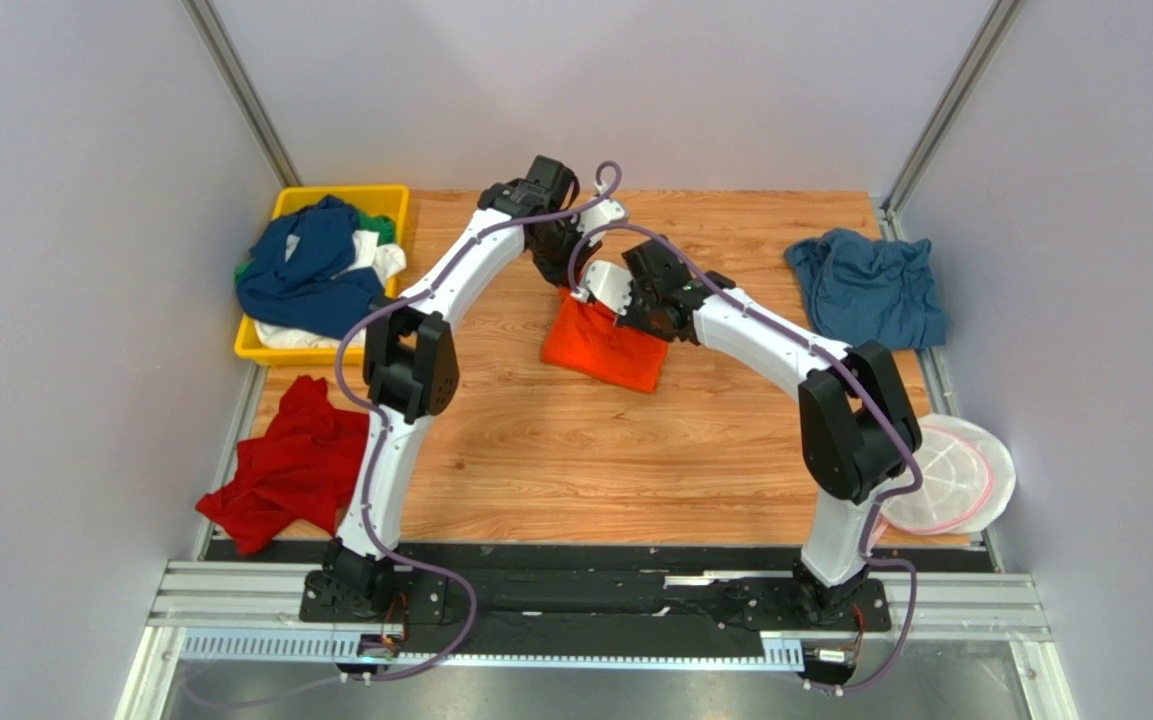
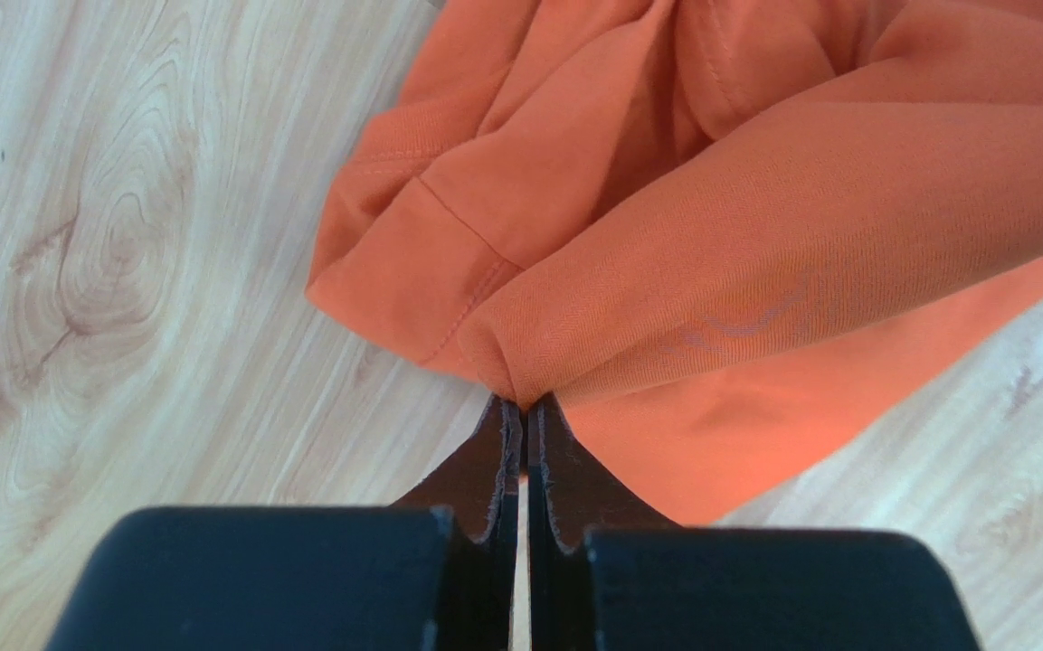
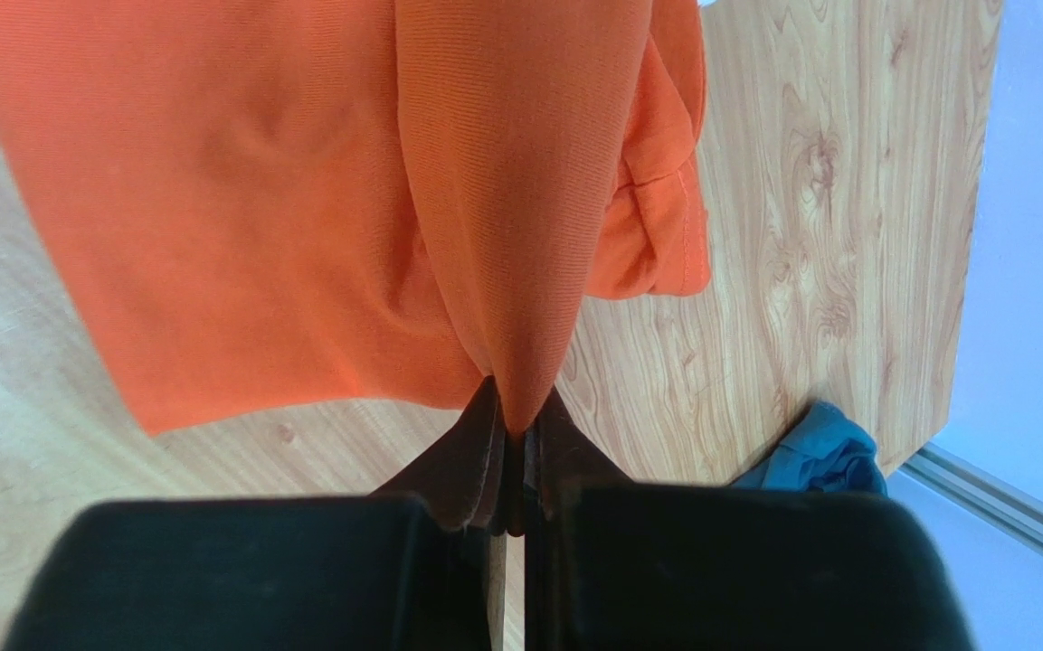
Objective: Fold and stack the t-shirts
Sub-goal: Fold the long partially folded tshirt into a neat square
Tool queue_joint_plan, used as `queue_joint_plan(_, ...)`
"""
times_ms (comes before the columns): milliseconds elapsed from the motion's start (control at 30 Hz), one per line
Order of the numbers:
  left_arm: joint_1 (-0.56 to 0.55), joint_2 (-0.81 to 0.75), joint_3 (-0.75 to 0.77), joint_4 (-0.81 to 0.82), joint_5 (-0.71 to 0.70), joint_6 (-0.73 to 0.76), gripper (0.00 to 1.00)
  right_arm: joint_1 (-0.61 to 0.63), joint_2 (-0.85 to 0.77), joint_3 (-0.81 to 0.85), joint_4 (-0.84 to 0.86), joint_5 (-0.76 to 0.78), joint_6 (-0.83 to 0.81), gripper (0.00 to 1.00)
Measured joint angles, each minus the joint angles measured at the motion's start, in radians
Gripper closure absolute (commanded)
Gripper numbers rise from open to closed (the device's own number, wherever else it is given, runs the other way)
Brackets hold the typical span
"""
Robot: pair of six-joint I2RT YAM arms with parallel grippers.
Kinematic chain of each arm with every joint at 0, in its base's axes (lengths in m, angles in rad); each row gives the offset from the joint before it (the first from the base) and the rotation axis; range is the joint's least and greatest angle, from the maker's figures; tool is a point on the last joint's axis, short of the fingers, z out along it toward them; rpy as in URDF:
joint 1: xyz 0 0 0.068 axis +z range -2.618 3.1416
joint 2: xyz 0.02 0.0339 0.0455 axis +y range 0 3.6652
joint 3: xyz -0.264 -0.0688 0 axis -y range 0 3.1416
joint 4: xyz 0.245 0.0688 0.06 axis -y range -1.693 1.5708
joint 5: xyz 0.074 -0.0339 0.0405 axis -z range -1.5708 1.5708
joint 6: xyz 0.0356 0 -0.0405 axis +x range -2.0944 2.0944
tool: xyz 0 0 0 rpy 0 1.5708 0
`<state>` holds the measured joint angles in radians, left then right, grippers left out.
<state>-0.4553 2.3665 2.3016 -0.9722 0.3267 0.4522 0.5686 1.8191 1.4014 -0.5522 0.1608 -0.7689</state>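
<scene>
Top external, orange t-shirt point(image 1: 605, 354) centre, tray point(image 1: 364, 194) far-left

Light wooden worktop point(image 1: 612, 450): yellow plastic tray point(image 1: 384, 197) at ten o'clock; round white-and-pink disc point(image 1: 952, 477), perhaps mesh, at four o'clock.

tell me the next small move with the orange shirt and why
The left gripper and the right gripper are each shut on a pinch of the orange shirt, close together, and the cloth is partly folded, with its lower part on the table. So I would probably lay the held edge down over the shirt and let go: that should likely finish this fold.
</scene>
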Motion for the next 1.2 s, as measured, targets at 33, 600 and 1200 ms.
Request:
queue_joint_plan(33,0.000,0.009,0.003,0.005,-0.002,0.001,1.00,-0.006,0.013,0.006,0.005,-0.001,-0.003,1.00)
queue_joint_plan(600,0.000,0.055,0.015,0.181,-0.090,0.001,0.68,-0.083,0.178,0.127,0.053,0.005,-0.040,0.65)
queue_joint_plan(1200,0.003,0.093,0.026,0.373,-0.238,-0.032,0.38,-0.132,0.286,0.234,0.083,0.058,-0.049,0.59)
